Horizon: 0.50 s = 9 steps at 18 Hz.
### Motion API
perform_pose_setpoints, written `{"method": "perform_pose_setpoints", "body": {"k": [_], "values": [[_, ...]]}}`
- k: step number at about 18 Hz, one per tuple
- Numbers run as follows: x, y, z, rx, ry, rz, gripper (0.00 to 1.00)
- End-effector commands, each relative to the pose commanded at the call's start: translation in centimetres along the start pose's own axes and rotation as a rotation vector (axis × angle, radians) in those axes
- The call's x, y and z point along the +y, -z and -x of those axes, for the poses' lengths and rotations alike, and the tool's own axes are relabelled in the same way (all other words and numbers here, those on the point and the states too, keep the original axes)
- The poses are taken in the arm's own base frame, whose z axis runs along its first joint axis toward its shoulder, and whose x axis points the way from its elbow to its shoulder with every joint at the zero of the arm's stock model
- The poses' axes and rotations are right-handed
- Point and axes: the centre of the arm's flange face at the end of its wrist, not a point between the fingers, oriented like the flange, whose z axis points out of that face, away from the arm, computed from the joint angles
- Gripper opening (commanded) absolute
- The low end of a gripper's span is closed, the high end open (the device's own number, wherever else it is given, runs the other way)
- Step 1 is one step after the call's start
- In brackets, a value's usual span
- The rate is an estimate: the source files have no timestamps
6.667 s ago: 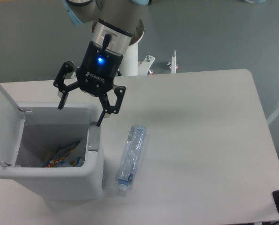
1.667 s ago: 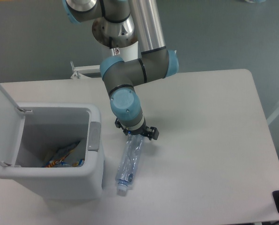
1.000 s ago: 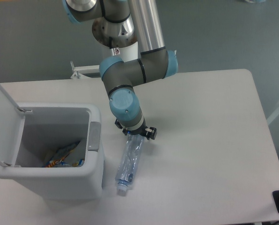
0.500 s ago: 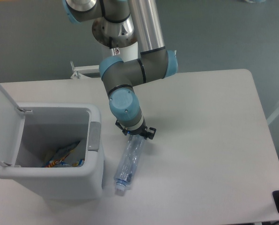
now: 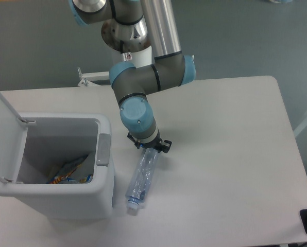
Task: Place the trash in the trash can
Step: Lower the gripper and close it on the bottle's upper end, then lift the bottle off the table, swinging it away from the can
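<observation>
Arm's down low over the white counter [image 5: 231, 154], end effector [image 5: 150, 147] right at the top end of the clear crushed bottle [image 5: 142, 175], mostly hidden under the blue wrist joint. Only small black bits of it poke out either side of the bottle's end, so it sits around that end, but whether it's actually clamped on the plastic — cannot tell from here. The bottle runs down and slightly left from the end effector, cap end pointing toward the near edge of the counter, just beside the right wall of the trash can [image 5: 104, 177]. Can't say if the cap end touches the counter or hangs just above it. Trash can sits at the left of the counter, lid [image 5: 1, 121] swung up and open on its far left side, grey latch [image 5: 103, 150] on the right rim. Inside, at the bottom, the blue-orange snack packet [image 5: 68, 171] lies crumpled
</observation>
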Motion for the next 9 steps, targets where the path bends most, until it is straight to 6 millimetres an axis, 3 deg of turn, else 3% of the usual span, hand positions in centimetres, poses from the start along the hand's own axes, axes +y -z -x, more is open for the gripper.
{"method": "perform_pose_setpoints", "body": {"k": [9], "values": [[-0.6, 2.7, 3.3, -0.044, 0.016, -0.049, 0.52]]}}
